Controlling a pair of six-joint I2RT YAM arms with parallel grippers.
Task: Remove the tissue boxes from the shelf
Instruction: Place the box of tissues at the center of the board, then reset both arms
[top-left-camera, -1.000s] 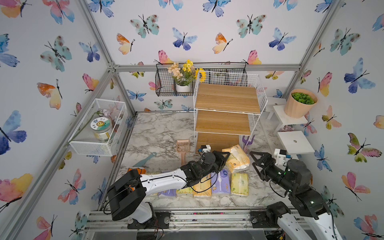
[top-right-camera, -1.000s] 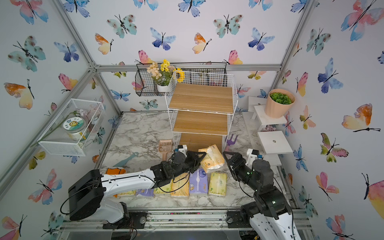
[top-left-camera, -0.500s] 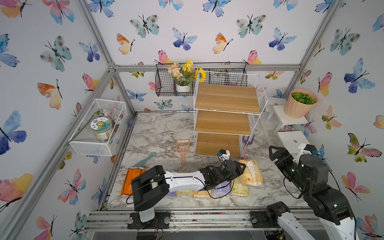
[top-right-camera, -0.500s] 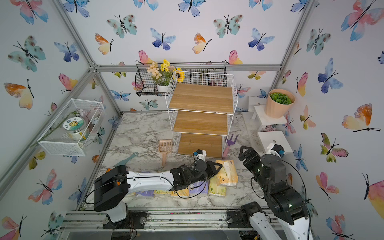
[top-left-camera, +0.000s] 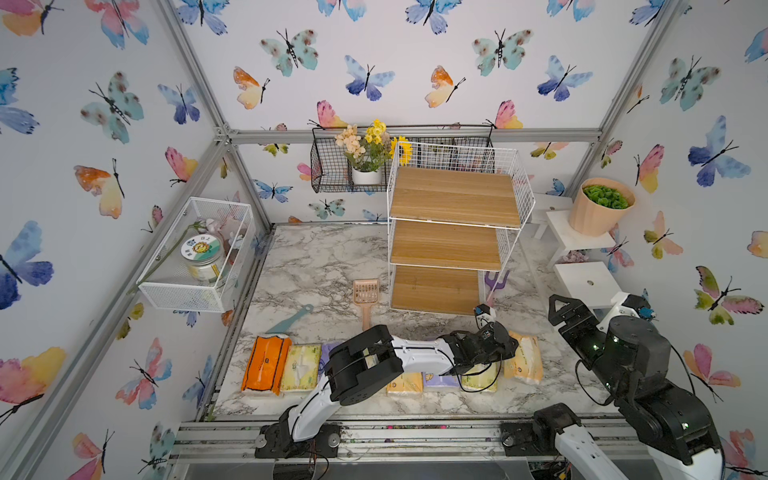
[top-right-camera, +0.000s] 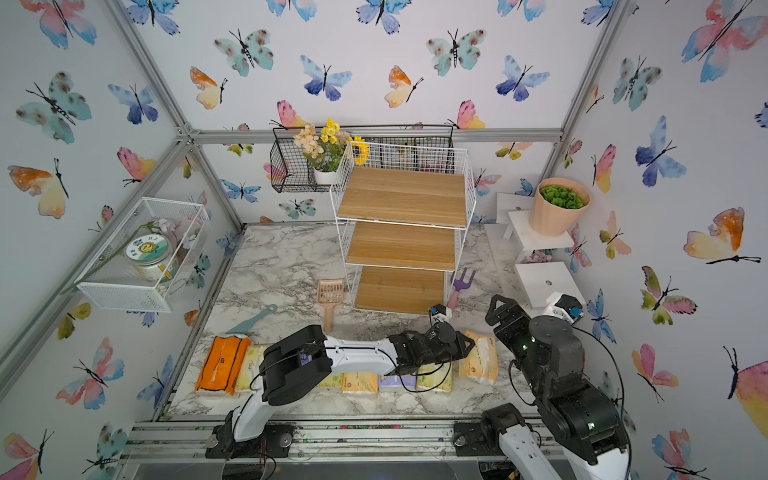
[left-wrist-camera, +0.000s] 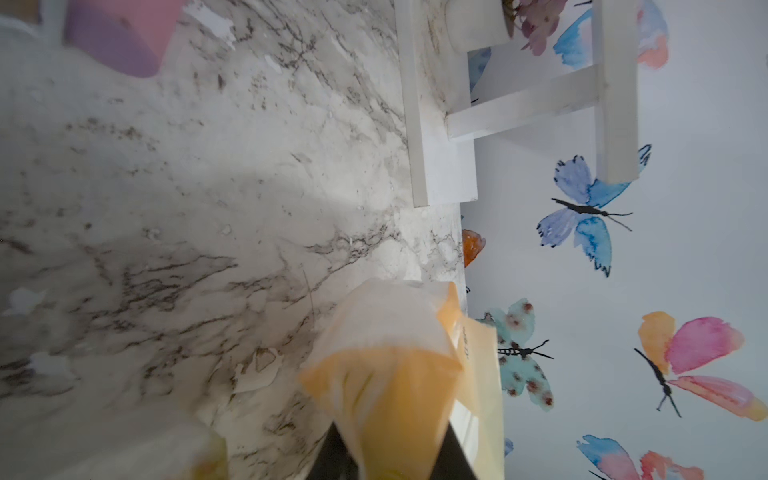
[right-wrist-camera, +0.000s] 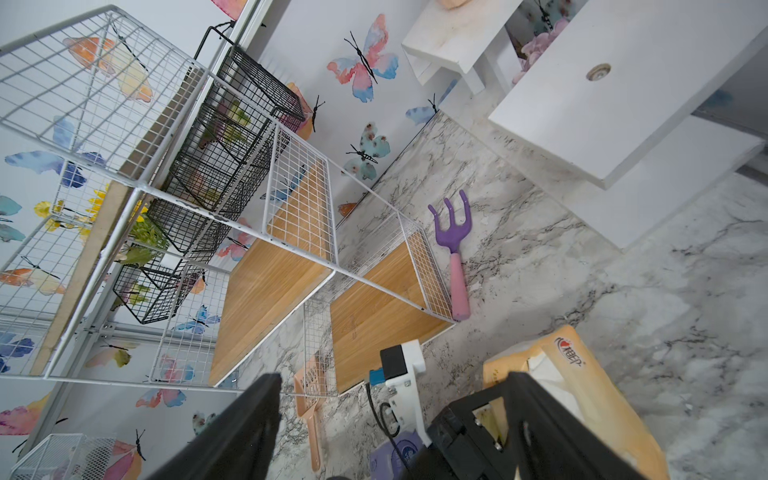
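The shelf (top-left-camera: 453, 232) (top-right-camera: 401, 232) (right-wrist-camera: 282, 266) stands at the back of the marble table with all three wooden tiers bare. Several tissue boxes lie in a row along the front edge, from a bright orange one (top-left-camera: 266, 365) to a yellow-green one (top-left-camera: 480, 380). My left gripper (top-left-camera: 509, 347) (top-right-camera: 465, 345) (left-wrist-camera: 390, 457) reaches across that row and is shut on a light orange tissue box (top-left-camera: 523, 359) (top-right-camera: 478, 361) (left-wrist-camera: 390, 374) (right-wrist-camera: 582, 374) at the row's right end. My right gripper (top-left-camera: 569, 316) (top-right-camera: 505, 309) (right-wrist-camera: 386, 428) hangs open and holds nothing, above and to the right of that box.
A purple rake (top-left-camera: 494, 282) leans at the shelf's right foot. A peach scoop (top-left-camera: 365, 295) and a teal tool (top-left-camera: 291, 318) lie left of it. White stools (top-left-camera: 588, 282) and a plant pot (top-left-camera: 600, 205) fill the right side. A black wire basket (top-left-camera: 332, 166) and a white mesh basket (top-left-camera: 195, 253) hang on the walls.
My left arm has swung right, carrying the light orange box from in front of the shelf to the row's right end. My right arm has drawn back to the right and upward.
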